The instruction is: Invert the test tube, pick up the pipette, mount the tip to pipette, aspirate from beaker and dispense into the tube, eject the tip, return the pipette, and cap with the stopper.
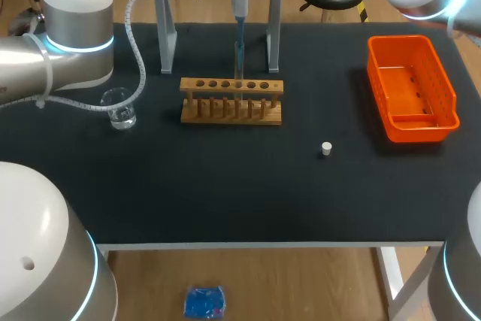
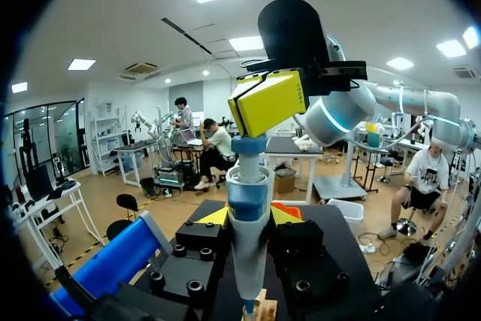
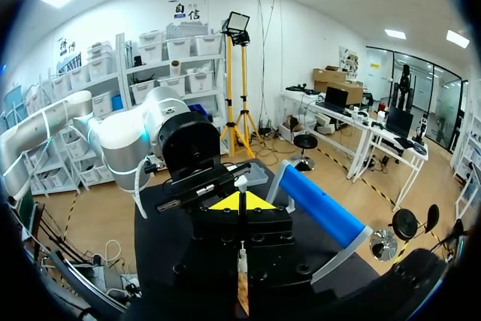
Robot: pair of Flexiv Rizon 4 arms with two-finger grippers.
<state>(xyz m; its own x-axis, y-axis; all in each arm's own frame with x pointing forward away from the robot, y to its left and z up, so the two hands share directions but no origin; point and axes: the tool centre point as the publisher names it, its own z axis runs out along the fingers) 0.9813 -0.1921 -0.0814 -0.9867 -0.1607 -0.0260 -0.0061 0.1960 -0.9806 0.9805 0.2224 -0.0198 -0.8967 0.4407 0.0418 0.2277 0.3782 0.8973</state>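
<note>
My left gripper (image 2: 248, 217) is shut on the white and blue pipette (image 1: 240, 7) and holds it upright at the back of the table. The bluish tip (image 1: 239, 54) points down into a hole of the wooden rack (image 1: 231, 101). I can make out a clear tube in that hole. In the left wrist view my right gripper (image 2: 267, 99), shut, rests on top of the pipette's plunger (image 2: 248, 145). The right wrist view shows its yellow tips (image 3: 240, 202) pressed together. The glass beaker (image 1: 120, 108) stands left of the rack. The white stopper (image 1: 326, 149) lies to the rack's right.
An orange bin (image 1: 412, 88) sits at the right side of the table. My left arm (image 1: 68, 43) comes in across the back left corner, its cable looping down beside the beaker. A metal stand (image 1: 272, 13) rises behind the rack.
</note>
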